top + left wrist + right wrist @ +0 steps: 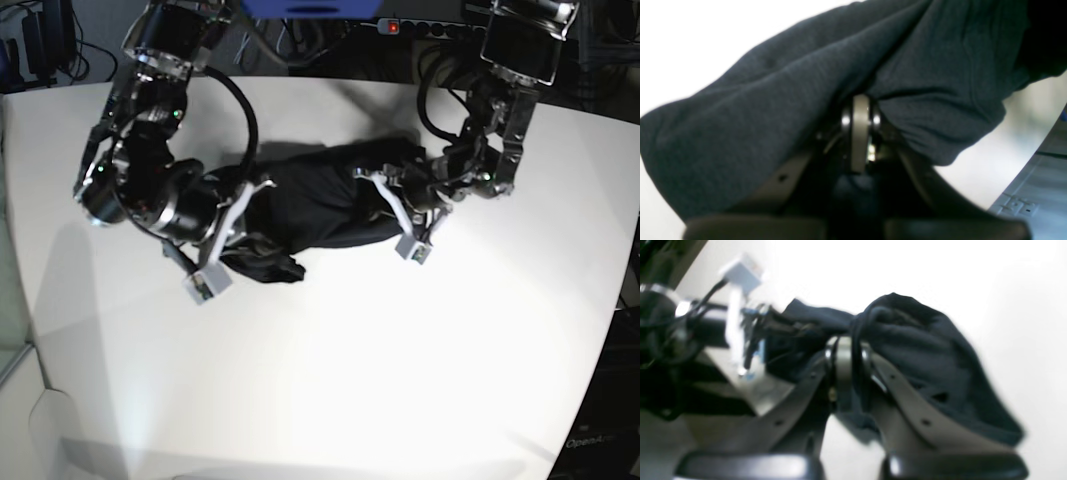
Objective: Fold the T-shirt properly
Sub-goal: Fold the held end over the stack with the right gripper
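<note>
The black T-shirt [322, 208] hangs bunched in a short band between my two grippers over the white table [330, 370], with a loose end drooping at its lower left. On the right of the base view, my left gripper [378, 188] is shut on the shirt's right end. In the left wrist view the T-shirt [773, 110] drapes over the left gripper [860, 111]. My right gripper [256, 196] pinches the shirt's left end. Seen from the right wrist, a fold of the T-shirt [923, 350] is pressed inside the shut right gripper [850, 350].
Cables and a power strip [420, 28] run along the table's far edge. The table's right edge [628, 250] is near the left arm. Open white tabletop spreads across the front half.
</note>
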You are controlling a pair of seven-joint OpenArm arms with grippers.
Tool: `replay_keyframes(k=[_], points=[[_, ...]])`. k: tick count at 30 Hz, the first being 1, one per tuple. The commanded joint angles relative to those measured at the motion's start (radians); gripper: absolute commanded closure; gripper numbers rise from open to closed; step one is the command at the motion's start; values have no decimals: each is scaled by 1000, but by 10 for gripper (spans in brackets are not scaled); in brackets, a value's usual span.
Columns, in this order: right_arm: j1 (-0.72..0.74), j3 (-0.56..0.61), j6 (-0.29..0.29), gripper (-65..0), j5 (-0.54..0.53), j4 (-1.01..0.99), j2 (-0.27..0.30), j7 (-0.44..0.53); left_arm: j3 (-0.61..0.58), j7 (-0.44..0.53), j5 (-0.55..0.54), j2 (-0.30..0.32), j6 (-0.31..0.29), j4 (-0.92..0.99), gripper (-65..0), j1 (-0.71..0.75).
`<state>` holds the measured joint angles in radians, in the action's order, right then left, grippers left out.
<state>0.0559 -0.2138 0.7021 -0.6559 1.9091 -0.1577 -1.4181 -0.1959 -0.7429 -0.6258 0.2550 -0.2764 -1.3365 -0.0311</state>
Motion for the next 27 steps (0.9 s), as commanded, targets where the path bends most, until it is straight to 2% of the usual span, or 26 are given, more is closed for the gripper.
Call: replay_keyframes(k=[1, 4, 9, 17, 22, 27], points=[[8, 14, -4, 0, -54, 14, 1, 22, 3, -60, 76, 16, 45, 10, 0, 3], [-29, 70, -4, 0, -100, 14, 1, 22, 5, -60, 76, 16, 47, 10, 0, 0], [-90, 193, -4, 0, -166, 14, 1, 142, 5, -60, 65, 13, 47, 10, 0, -10], [-84, 417, -4, 0, -183, -52, 1, 300, 6, -60, 63, 13, 47, -2, 0, -8], [-46, 460, -4, 0, -236, -199, 1, 349, 6, -60, 62, 14, 47, -18, 0, -8], [-44, 460, -4, 0, -236, -216, 1, 377, 6, -60, 62, 17, 47, -114, 0, 0]])
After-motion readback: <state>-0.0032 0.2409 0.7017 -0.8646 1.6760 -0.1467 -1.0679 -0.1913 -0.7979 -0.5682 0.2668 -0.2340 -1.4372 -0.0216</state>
